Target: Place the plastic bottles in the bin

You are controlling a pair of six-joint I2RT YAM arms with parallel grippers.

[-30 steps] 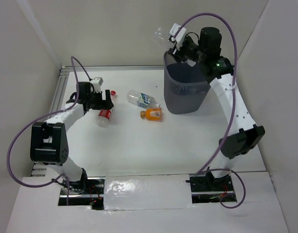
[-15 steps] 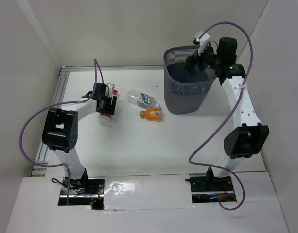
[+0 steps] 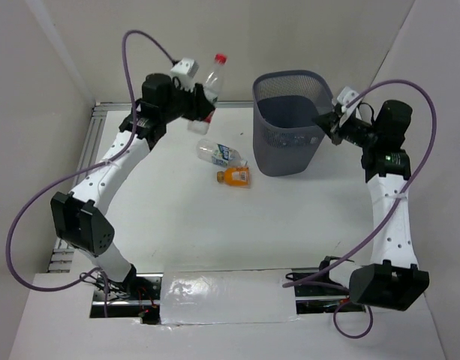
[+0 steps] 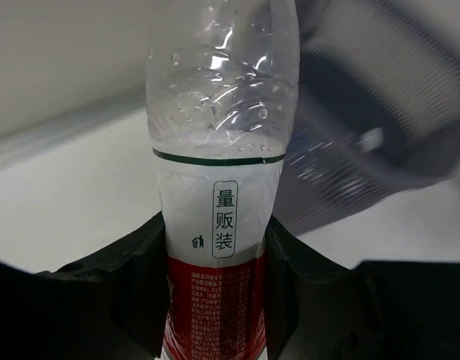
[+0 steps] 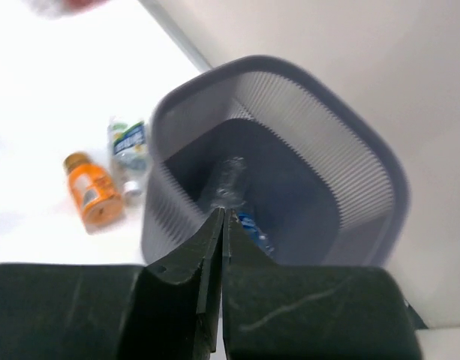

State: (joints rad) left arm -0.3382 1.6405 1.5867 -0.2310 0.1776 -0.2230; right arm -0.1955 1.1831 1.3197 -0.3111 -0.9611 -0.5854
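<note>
My left gripper (image 3: 200,107) is shut on the red-labelled, red-capped plastic bottle (image 3: 211,77), held in the air to the left of the bin (image 3: 288,76). In the left wrist view the bottle (image 4: 222,172) stands upright between the fingers (image 4: 136,285), with the bin (image 4: 387,112) blurred behind. My right gripper (image 3: 327,124) is shut and empty at the bin's right side; its tips (image 5: 223,217) point at the bin (image 5: 357,165). A clear bottle (image 5: 228,180) lies inside the bin. A blue-labelled bottle (image 3: 219,154) and the stubby orange one (image 3: 235,177) lie on the table.
White walls close in the table at the left, back and right. An aluminium rail (image 3: 94,142) runs along the left edge. In the right wrist view, the orange bottle (image 5: 93,196) and the blue-labelled bottle (image 5: 129,145) lie left of the bin.
My left gripper shut on the red-labelled bottle on the table and lifted it up and right towards the bin. My right gripper let its clear bottle go over the bin, shut, and drew back right.
</note>
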